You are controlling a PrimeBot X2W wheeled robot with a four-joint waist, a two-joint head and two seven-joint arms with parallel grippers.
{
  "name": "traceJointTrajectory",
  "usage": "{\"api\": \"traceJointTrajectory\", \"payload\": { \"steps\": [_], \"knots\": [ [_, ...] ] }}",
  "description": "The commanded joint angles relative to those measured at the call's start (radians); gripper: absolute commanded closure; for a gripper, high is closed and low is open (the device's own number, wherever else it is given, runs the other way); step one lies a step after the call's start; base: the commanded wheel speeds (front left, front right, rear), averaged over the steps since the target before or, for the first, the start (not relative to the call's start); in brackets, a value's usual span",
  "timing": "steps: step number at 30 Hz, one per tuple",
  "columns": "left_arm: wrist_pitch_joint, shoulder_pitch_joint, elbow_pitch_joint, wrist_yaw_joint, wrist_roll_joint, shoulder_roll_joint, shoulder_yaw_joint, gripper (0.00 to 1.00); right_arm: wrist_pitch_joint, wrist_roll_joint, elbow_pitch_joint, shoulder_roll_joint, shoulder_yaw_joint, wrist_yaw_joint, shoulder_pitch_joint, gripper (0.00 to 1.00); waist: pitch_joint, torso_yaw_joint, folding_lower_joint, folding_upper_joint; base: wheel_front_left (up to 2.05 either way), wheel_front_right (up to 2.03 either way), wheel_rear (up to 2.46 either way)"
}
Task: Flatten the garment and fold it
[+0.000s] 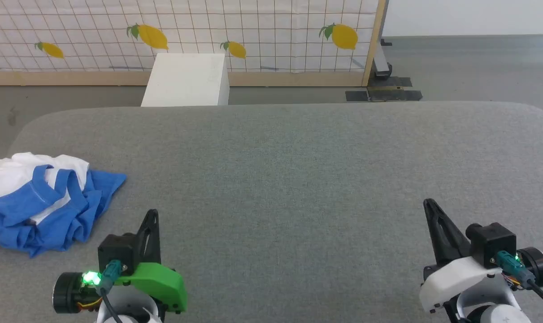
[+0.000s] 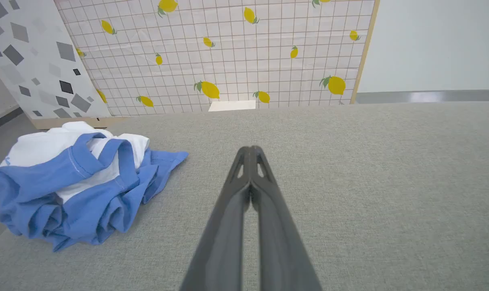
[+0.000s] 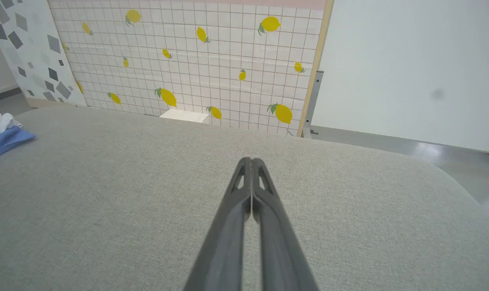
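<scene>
The garment (image 1: pixel 42 202) lies crumpled at nine o'clock on the grey worktop (image 1: pixel 298 170), probably soft and light; a blue sleeve edge looks the best hold. Left gripper (image 2: pixel 250 150) and right gripper (image 3: pixel 250 161) hover, fingers pressed together.

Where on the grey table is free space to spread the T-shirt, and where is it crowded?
The grey table is bare from the crumpled garment at its left edge across to its right edge, including ahead of the left gripper and right gripper. Crowded: that left edge.
</scene>
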Motion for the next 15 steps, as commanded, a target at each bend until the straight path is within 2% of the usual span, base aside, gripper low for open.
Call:
{"api": "traceJointTrajectory", "payload": {
  "steps": [1, 15],
  "knots": [
    [0.001, -0.018, 0.004, -0.001, 0.01, -0.005, 0.004, 1.0, 0.003, -0.004, 0.002, 0.002, 0.001, -0.002, -0.017, 1.0, 0.0, 0.0, 0.0, 0.0, 0.0, 0.0, 0.0],
    [0.001, -0.018, 0.004, -0.001, 0.01, -0.005, 0.004, 1.0, 0.003, -0.004, 0.002, 0.002, 0.001, -0.002, -0.017, 1.0, 0.0, 0.0, 0.0, 0.0, 0.0, 0.0, 0.0]
  ]
}}
